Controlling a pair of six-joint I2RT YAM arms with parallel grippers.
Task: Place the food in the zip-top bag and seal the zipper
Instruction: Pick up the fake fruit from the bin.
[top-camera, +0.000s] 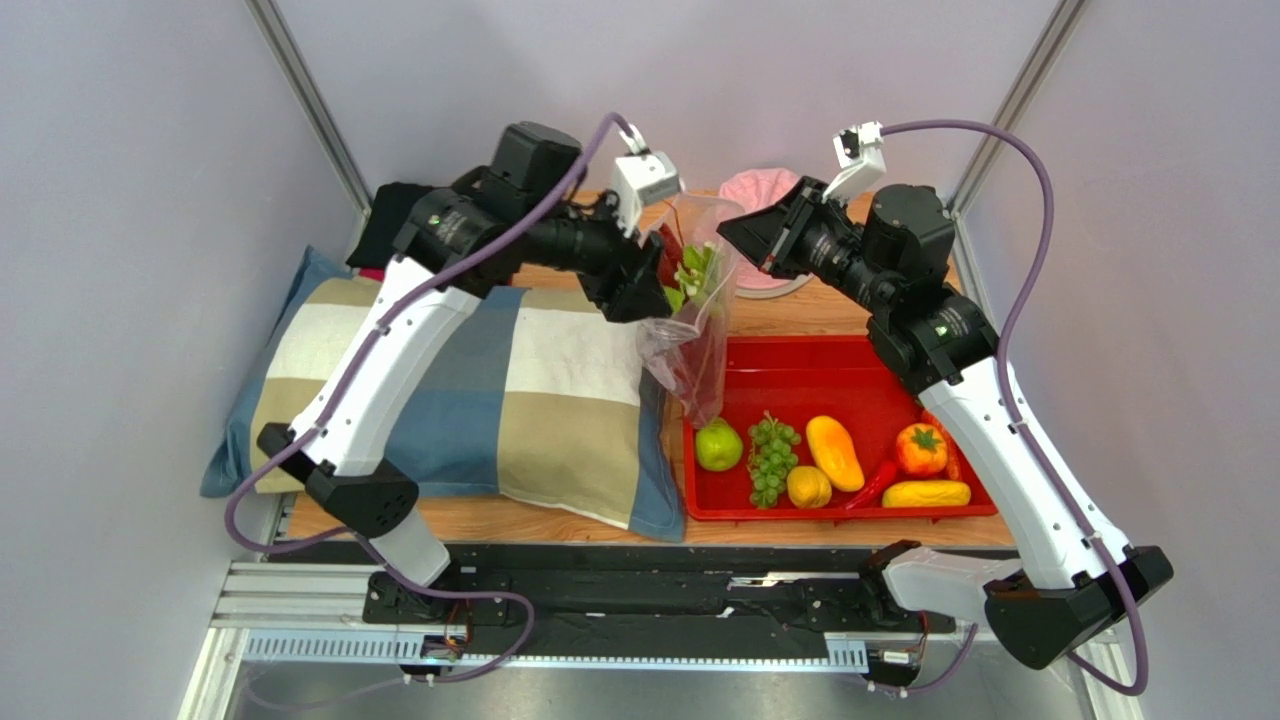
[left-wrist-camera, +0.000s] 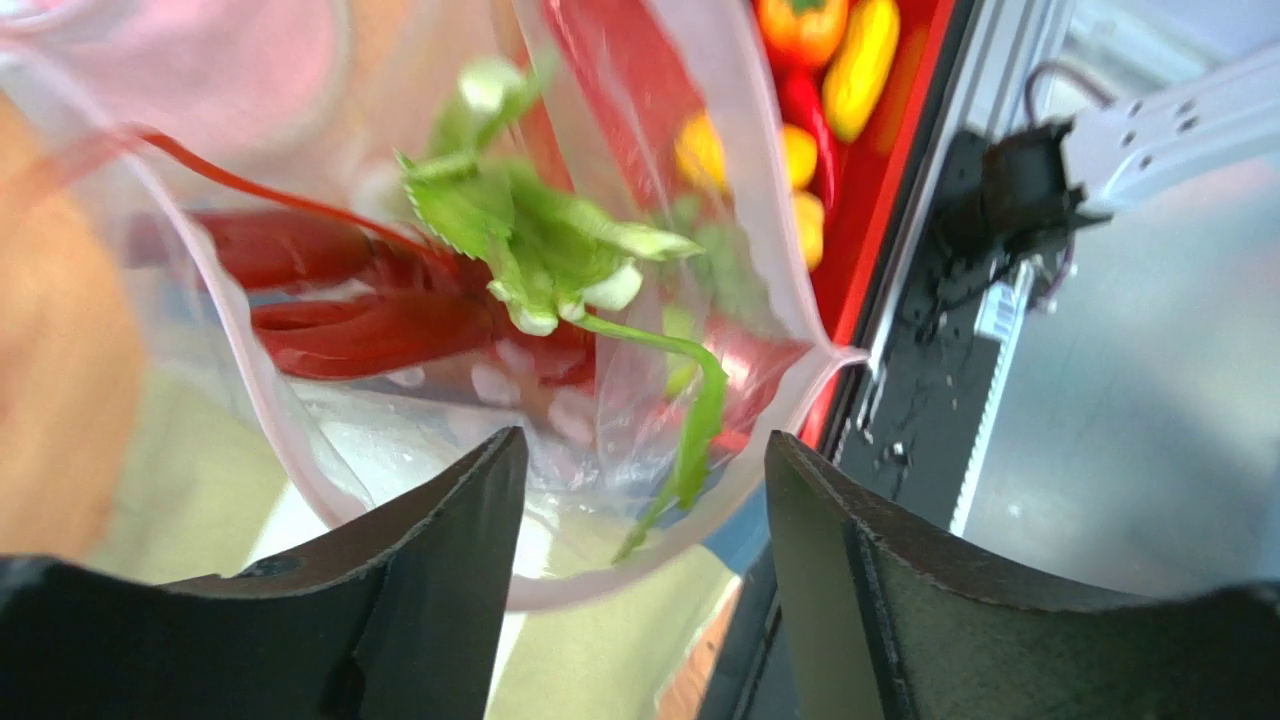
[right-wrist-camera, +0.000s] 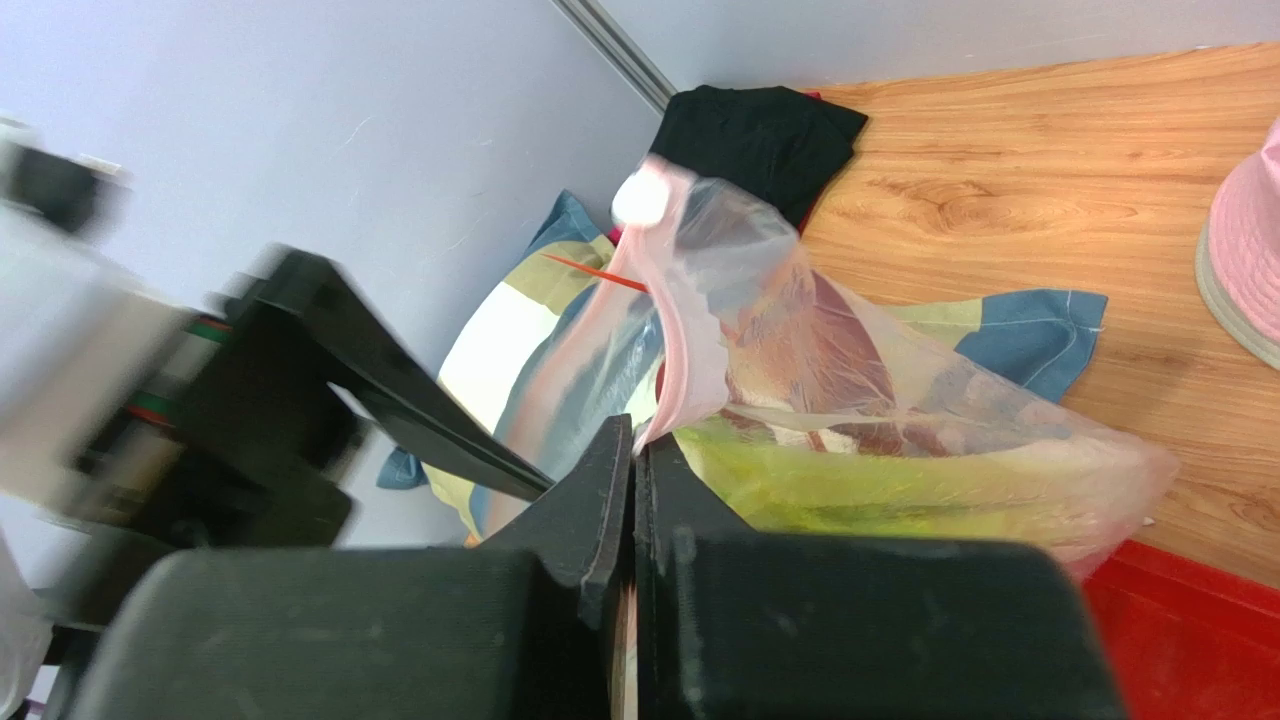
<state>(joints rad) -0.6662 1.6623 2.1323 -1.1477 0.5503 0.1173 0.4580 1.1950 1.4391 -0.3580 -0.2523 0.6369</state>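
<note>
Clear zip-top bag (right-wrist-camera: 902, 435) pinched in clenched right gripper (right-wrist-camera: 633, 450); left gripper (left-wrist-camera: 646, 450) spread wide, bag partly between.

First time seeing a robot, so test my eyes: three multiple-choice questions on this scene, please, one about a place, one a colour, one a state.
1. The right claw, up at the zip-top bag, is:
A wide open
B shut on the bag's edge
C holding a banana

2. The green apple lies:
A inside the bag
B in the red tray
C on the floor

3. The hat behind the bag is:
A pink
B blue
C yellow

Answers: B, it is closed tight on the bag's rim; B, it sits beside the grapes; A, plainly pink from above.
</note>
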